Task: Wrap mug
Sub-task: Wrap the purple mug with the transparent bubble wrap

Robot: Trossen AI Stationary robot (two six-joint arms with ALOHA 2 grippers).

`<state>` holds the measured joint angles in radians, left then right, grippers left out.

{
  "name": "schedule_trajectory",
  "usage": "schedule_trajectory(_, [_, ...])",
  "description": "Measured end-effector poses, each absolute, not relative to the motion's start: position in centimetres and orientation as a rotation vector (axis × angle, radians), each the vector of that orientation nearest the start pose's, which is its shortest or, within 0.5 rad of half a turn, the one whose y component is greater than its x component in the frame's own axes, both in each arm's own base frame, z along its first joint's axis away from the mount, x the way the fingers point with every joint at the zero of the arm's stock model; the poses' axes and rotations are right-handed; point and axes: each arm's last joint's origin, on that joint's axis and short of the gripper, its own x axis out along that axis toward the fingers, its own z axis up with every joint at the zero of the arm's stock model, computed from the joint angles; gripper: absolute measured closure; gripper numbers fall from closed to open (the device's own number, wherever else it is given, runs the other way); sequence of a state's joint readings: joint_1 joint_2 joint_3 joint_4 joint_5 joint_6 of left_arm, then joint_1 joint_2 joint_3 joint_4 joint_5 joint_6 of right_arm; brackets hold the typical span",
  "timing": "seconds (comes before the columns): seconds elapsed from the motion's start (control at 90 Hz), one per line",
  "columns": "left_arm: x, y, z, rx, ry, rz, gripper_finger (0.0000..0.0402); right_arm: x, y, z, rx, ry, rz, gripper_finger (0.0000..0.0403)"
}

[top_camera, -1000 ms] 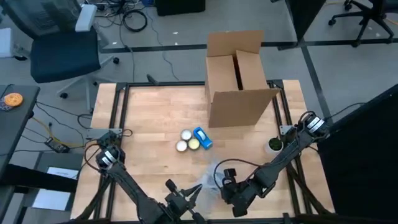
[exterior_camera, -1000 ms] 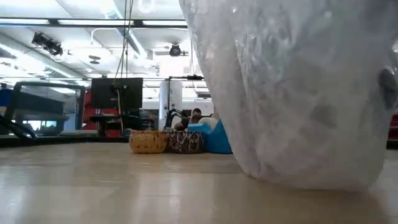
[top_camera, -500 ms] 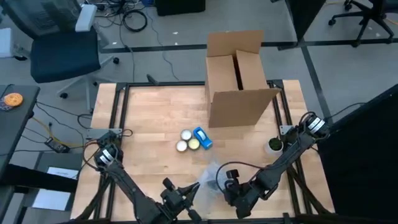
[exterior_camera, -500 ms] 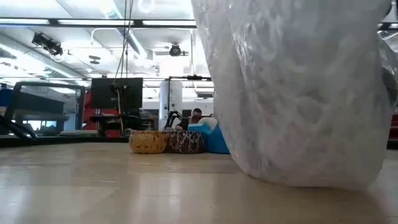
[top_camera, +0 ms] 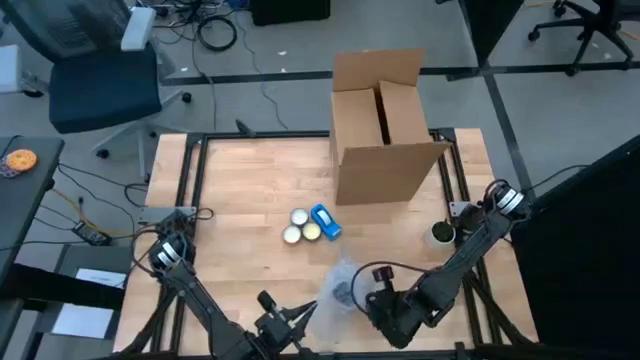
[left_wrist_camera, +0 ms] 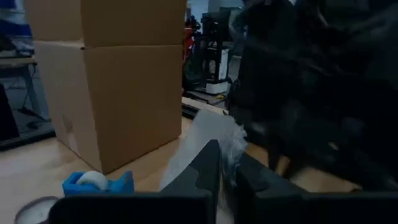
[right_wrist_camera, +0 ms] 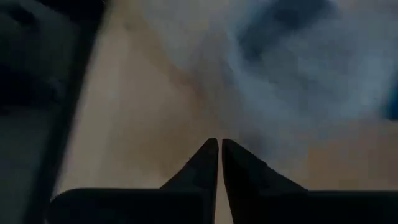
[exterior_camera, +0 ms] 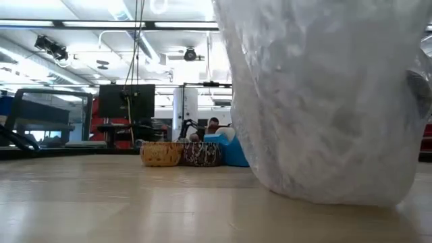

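A sheet of clear bubble wrap point(top_camera: 338, 283) stands bunched up near the table's front edge and fills the right of the low view point(exterior_camera: 324, 101). A dark mug point(top_camera: 343, 292) shows dimly through it. My left gripper point(top_camera: 303, 316) is at the wrap's left side, shut on it. My right gripper point(top_camera: 374, 300) is at the wrap's right side, fingers together point(right_wrist_camera: 218, 149), with the wrap a pale blur just past them. My left gripper pinches a raised edge of the bubble wrap point(left_wrist_camera: 225, 144) between its two fingers, coming from the table's left at a low slant. The sheet stands up past the fingertips; its lower part lies on the table. My right gripper's shut fingertips point(right_wrist_camera: 210, 155) meet the wrap's right edge point(right_wrist_camera: 231, 121), roughly level from the table's right. Blur hides how much of the sheet is between them.
An open cardboard box point(top_camera: 385, 130) stands at the far middle of the table. A blue tape dispenser point(top_camera: 325, 222) and three tape rolls point(top_camera: 300, 226) lie in front of it. A small pot point(top_camera: 440, 235) sits by the right rail.
Both grippers have drifted a little toward the table's near edge, the right one also rightward. The wrap has bunched closer about the mug, and its left edge in the low view has shifted right.
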<state>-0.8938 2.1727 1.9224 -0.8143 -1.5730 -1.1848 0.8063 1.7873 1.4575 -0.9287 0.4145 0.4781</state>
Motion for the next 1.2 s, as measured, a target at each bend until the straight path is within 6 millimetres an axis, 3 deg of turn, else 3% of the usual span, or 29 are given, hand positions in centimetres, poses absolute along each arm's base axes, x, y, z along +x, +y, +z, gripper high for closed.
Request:
schedule_trajectory(0.156, [29.9,-34.4,25.9,-0.053,-0.014,0.649,0.0402,23.8,24.0,27.9,-0.468,1.061,-0.030,0.0403])
schedule_trajectory(0.244, [29.5,-34.8,25.9,-0.021,0.010,0.630,0.0402,23.7,22.4,28.7,-0.554,1.007,-0.136,0.0403])
schedule_trajectory(0.378, [29.3,-35.1,25.9,0.011,0.031,0.617,0.0402,25.6,19.7,28.6,-0.627,0.978,-0.220,0.0403])
schedule_trajectory(0.522, [29.5,-35.4,26.0,0.043,0.058,0.604,0.0402,29.0,18.1,27.5,-0.671,0.912,-0.163,0.0403])
schedule_trajectory(0.689, [29.8,-35.8,26.2,0.078,0.106,0.566,0.0402,31.5,18.7,26.9,-0.665,0.752,0.046,0.0403])
schedule_trajectory(0.922, [29.9,-35.9,26.3,0.084,0.104,0.568,0.0402,31.3,20.1,26.4,-0.393,0.766,0.336,0.0403])
schedule_trajectory(1.2, [30.2,-35.2,27.0,0.128,0.076,0.616,0.0402,30.7,21.9,24.2,-0.286,0.809,0.319,0.0403])
